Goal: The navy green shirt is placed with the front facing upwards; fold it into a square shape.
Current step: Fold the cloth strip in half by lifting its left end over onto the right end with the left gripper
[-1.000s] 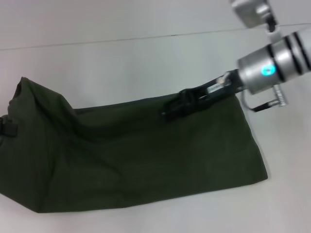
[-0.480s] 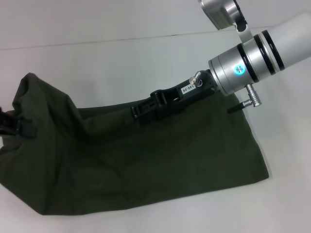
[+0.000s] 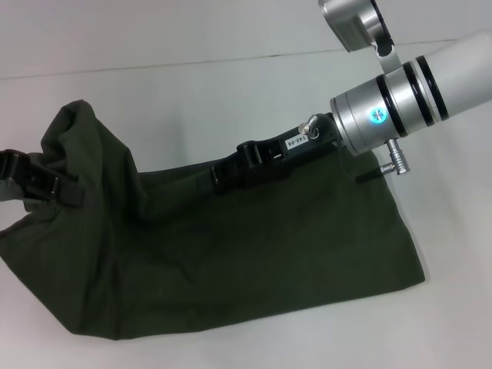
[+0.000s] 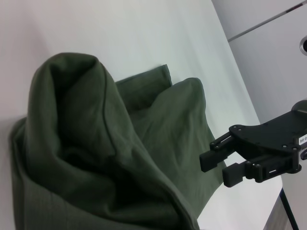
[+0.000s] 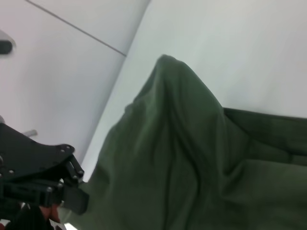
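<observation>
Left hand (image 3: 46, 184), clamped on a raised bunch of the navy green shirt (image 3: 231, 254) lying on the white counter (image 3: 192, 92) — soft, limp cloth, best taken by an edge — while right hand (image 3: 223, 177) hovers at its far edge, fingers slightly parted, holding nothing.

Left gripper (image 3: 65, 191) pinched closed, raised at left; right gripper (image 3: 223, 178) parted, extended centre.

Right arm: white cylindrical forearm with two black rings; silver wrist housing (image 3: 377, 123) bearing a lit cyan dot and a protruding silver plug connector; matte black angular right end effector (image 3: 223, 178) with visible screws and a small white printed label; left end effector (image 3: 65, 192) likewise black.
</observation>
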{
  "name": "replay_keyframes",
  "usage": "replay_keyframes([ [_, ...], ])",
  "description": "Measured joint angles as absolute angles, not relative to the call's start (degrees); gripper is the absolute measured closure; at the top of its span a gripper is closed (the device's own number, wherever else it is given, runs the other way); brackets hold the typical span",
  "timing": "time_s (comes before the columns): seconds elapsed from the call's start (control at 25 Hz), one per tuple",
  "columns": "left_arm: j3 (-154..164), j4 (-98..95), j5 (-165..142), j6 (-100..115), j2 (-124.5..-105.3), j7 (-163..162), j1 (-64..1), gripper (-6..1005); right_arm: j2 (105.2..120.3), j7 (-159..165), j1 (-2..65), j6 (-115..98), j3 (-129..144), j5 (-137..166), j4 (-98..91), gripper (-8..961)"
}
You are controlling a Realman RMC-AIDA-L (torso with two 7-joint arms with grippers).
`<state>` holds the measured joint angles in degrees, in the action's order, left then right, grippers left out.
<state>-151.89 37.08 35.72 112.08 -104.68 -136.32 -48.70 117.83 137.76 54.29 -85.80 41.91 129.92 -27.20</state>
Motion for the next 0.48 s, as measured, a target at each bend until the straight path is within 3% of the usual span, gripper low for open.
replay_keyframes([
  [0.08,-151.9,37.0,35.7,112.1,-104.68,-136.3,-48.7,944,117.83,137.9,54.3,-85.8,42.1,129.6,-27.2,446],
  [0.48,-151.4,36.8,38.4,113.4,-105.56,-135.4,-48.9,940,118.43,140.5,54.7,-83.8,41.6,129.0,-26.6,804],
])
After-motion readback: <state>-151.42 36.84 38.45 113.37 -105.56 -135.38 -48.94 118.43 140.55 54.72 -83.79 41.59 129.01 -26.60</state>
